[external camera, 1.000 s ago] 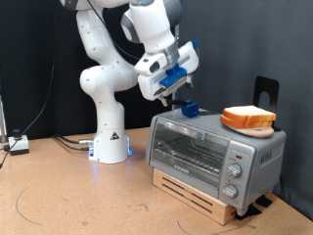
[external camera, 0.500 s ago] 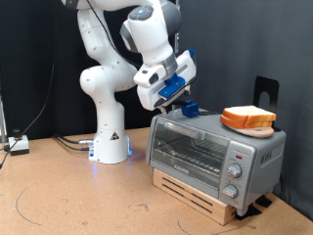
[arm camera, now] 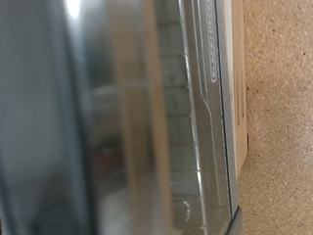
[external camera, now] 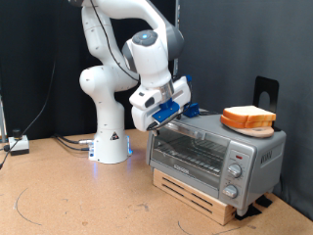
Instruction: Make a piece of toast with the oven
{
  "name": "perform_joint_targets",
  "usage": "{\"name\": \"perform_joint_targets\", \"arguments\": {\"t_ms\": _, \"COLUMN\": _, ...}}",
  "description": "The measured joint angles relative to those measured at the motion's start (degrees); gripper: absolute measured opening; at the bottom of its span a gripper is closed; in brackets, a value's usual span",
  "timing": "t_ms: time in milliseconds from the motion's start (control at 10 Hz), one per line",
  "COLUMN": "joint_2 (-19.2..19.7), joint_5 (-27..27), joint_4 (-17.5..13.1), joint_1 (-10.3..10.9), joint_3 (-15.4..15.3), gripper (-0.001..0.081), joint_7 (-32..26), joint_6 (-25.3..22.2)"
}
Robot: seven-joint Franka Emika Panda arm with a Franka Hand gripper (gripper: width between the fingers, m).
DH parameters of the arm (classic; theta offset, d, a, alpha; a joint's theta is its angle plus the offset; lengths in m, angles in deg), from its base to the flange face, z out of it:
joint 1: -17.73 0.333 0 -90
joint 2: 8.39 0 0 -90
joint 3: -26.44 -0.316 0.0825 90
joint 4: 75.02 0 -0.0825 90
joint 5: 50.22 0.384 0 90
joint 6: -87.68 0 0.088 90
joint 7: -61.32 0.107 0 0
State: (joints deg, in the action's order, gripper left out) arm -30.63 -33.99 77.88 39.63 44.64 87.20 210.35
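Exterior view: a white, smooth-shelled Panda arm bends down over the oven (external camera: 215, 154), a boxy silver-grey toaster oven with brushed metal walls, a glass door and a wire rack behind it. Round knobs (external camera: 233, 172) sit in a column on its right-hand panel. The oven stands on a low slatted wooden pallet (external camera: 201, 195). Two stacked slices of bread (external camera: 248, 118), squarish with a pale cream face and orange-brown crust, lie on a round plate on top of the oven at its right end. The gripper (external camera: 167, 115), with blue fittings, is at the oven's upper left front corner, by the top edge of the door; its fingers are apart. A black bracket-shaped object (external camera: 266, 93) stands behind the bread. The work surface (external camera: 68, 196) is speckled, cork-like brown board; the backdrop is a dark curtain (external camera: 39, 59). Cables (external camera: 68, 143) run to the arm's base at far left.

Wrist view: blurred close-up of the oven's glass door (arm camera: 127, 117) and metal edge, with the speckled board beside it.
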Motion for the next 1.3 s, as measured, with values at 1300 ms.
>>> {"name": "perform_joint_targets", "arguments": {"t_ms": 1300, "joint_2": 3.1, "joint_5": -6.8, "joint_4": -0.9, "joint_1": -6.7, "joint_3": 0.0, "gripper": 0.0807, "joint_7": 3.1, "joint_6": 3.7}}
